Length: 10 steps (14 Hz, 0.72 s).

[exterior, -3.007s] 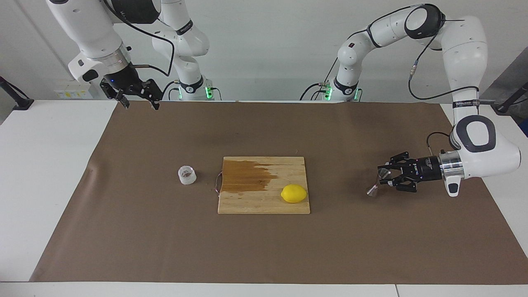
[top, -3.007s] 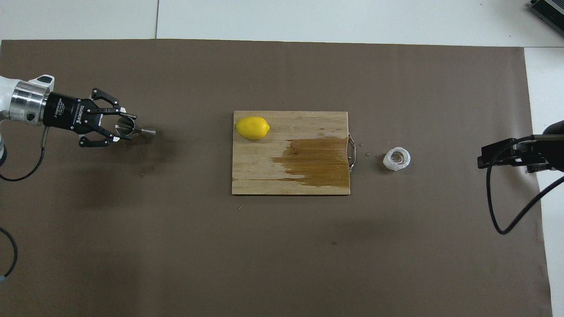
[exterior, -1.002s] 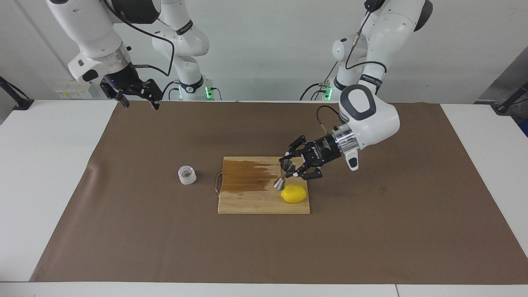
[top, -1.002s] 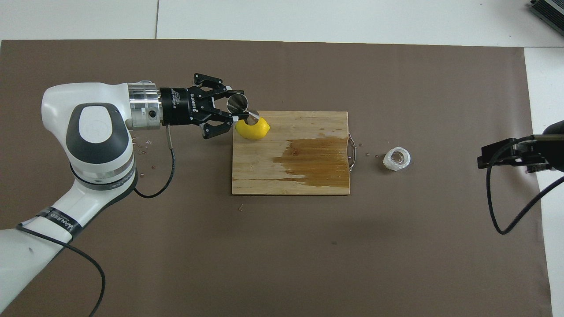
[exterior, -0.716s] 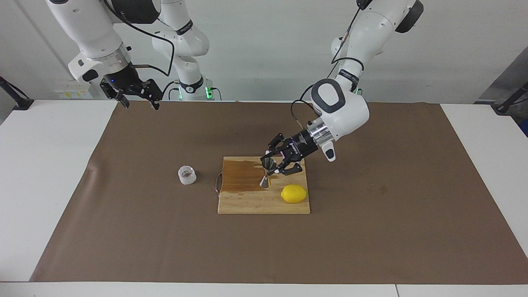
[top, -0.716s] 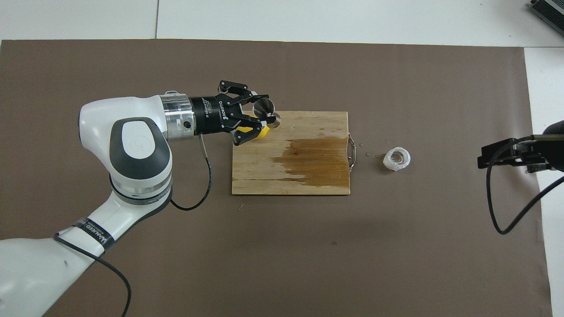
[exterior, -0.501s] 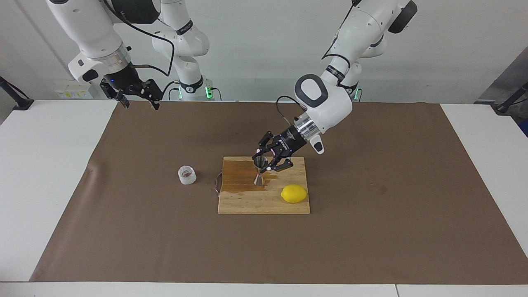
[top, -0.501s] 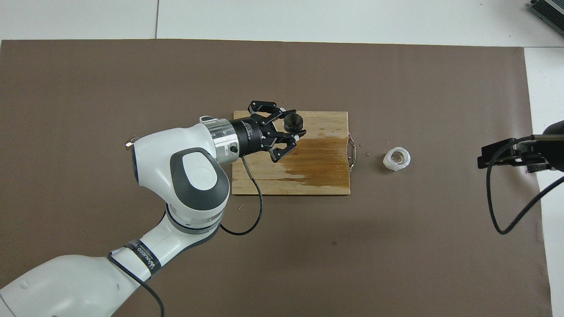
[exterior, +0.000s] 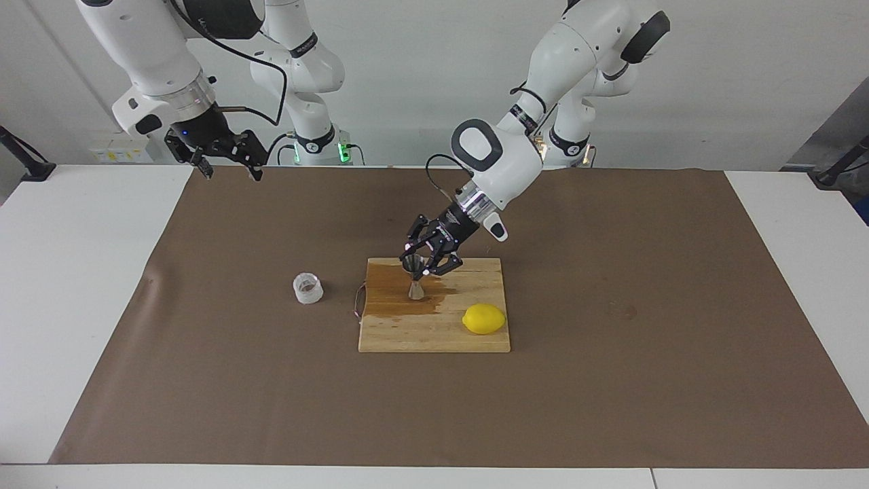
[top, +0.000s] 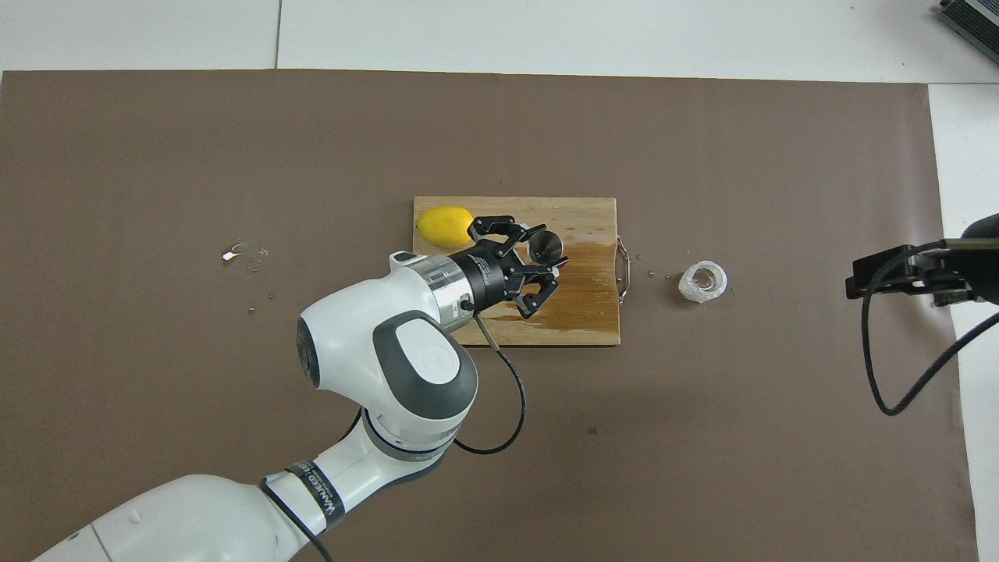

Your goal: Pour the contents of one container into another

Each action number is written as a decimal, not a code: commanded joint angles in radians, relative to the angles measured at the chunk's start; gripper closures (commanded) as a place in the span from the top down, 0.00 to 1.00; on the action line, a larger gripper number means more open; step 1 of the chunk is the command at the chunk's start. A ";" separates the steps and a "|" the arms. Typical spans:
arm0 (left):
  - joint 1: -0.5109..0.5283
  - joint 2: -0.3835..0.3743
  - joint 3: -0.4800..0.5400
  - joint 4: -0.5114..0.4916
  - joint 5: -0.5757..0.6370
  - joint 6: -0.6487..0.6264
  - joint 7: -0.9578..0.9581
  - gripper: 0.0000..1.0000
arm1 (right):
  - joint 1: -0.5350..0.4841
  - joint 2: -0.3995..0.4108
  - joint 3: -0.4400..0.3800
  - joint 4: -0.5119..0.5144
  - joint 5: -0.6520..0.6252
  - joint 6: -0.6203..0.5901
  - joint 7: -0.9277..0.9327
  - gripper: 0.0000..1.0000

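The left hand [exterior: 419,261] is over the wooden board [exterior: 434,333] and grips the shiny steel jigger [exterior: 414,280] by its top cone. The jigger stands almost upright, and its bottom cone is at the dark wet patch [exterior: 397,288] on the board; it is hard to tell if it touches. A yellow lemon [exterior: 484,318] lies on the board, toward the left arm's end. The small glass cup [exterior: 307,288] sits on the brown worktop [exterior: 611,380], just beside the board's metal handle, toward the right arm's end. The right hand [exterior: 227,166] waits with its fingers spread, up over the worktop's edge by its own base.
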State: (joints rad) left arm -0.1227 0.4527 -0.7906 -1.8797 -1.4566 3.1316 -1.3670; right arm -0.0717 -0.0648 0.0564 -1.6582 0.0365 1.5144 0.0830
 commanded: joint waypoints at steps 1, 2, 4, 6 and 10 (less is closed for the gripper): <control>-0.018 0.009 0.014 0.021 -0.019 0.028 0.006 0.03 | -0.011 -0.004 0.005 0.001 0.025 0.000 0.011 1.00; -0.018 0.009 0.014 0.021 -0.019 0.031 0.006 0.04 | -0.011 -0.004 0.005 0.001 0.025 0.000 0.011 1.00; -0.026 0.021 0.014 0.021 -0.019 0.042 0.006 0.05 | -0.011 -0.006 0.005 0.001 0.025 0.000 0.011 1.00; -0.035 0.024 0.014 0.021 -0.019 0.051 0.006 0.10 | -0.011 -0.004 0.005 0.001 0.025 0.000 0.011 1.00; -0.035 0.037 0.016 0.021 -0.016 0.051 0.008 0.19 | -0.011 -0.004 0.005 0.001 0.025 0.000 0.011 1.00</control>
State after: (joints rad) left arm -0.1355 0.4734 -0.7884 -1.8772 -1.4566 3.1587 -1.3670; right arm -0.0717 -0.0648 0.0564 -1.6582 0.0366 1.5144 0.0830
